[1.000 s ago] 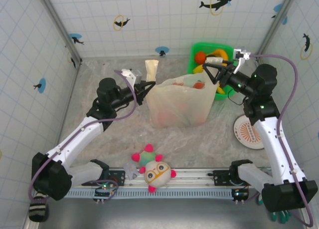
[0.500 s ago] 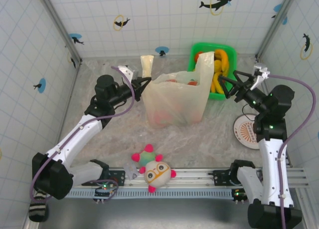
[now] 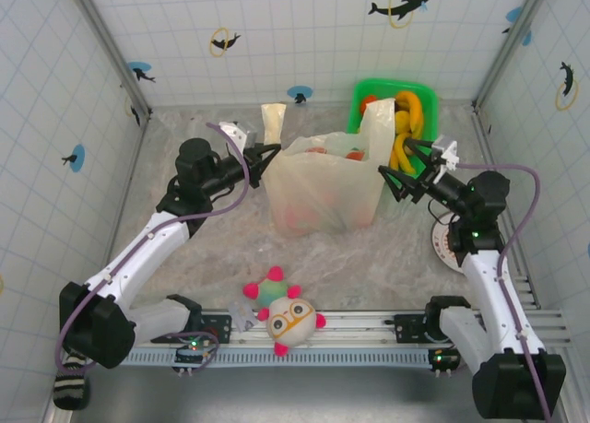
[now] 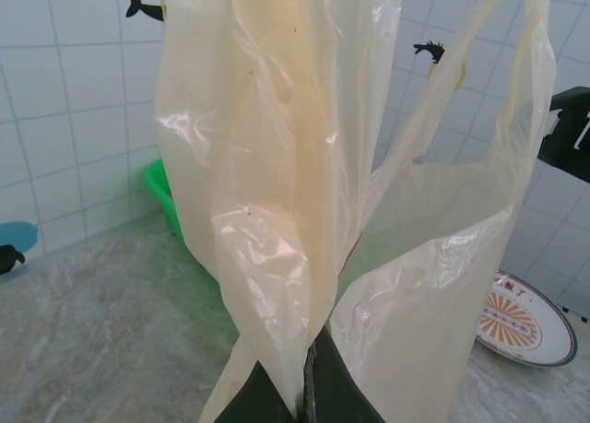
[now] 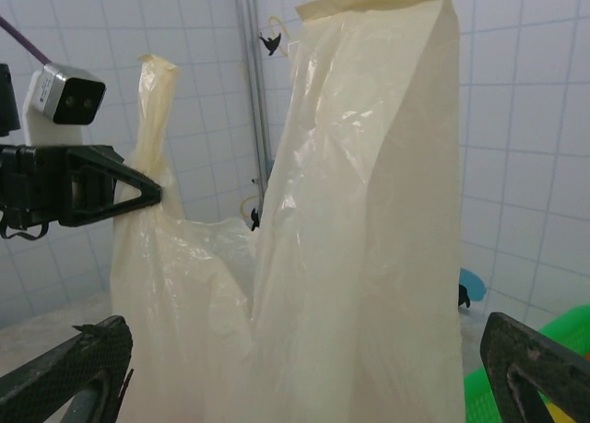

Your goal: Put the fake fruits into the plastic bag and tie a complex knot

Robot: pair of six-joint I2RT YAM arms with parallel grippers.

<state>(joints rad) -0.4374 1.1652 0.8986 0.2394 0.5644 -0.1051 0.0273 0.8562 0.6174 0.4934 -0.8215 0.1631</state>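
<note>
Showing the plastic bag (image 3: 327,193) upright at the middle of the bench (image 3: 221,257), mouth open upward, both handle strips raised. Held red and orange fake fruits (image 3: 355,154) inside, seen at the mouth and dimly through the film. Left more fruit behind in the green basket (image 3: 354,119) touching the bag's far right corner: yellow bananas (image 3: 406,133) and an orange piece (image 3: 370,101). Judged the filling unfinished for that reason, with tying not yet begun.

Was gripped at the foot of the left handle strip (image 3: 274,123) by the left jaws, pressed together on the film, confirmed from the left wrist.

Had been released on the right. A second earlier, found the right jaws up at the bag's right rim, with the mouth drawn wider toward the basket. Half a second earlier, found them pulled back toward the right wall. Now found them returned, spread apart and empty, just beside the bag's right side, lower than the right handle strip (image 3: 378,128). From the right wrist, saw that strip standing tall ahead between the spread tips.

Read this as a fresh approach to the right side, whether to reopen the mouth or to gather the strip; could not tell which.

Farther out, noted a patterned plate (image 3: 447,248) under the right arm and a white plush ball (image 3: 290,317) at the near edge, well apart from the bag.
</note>
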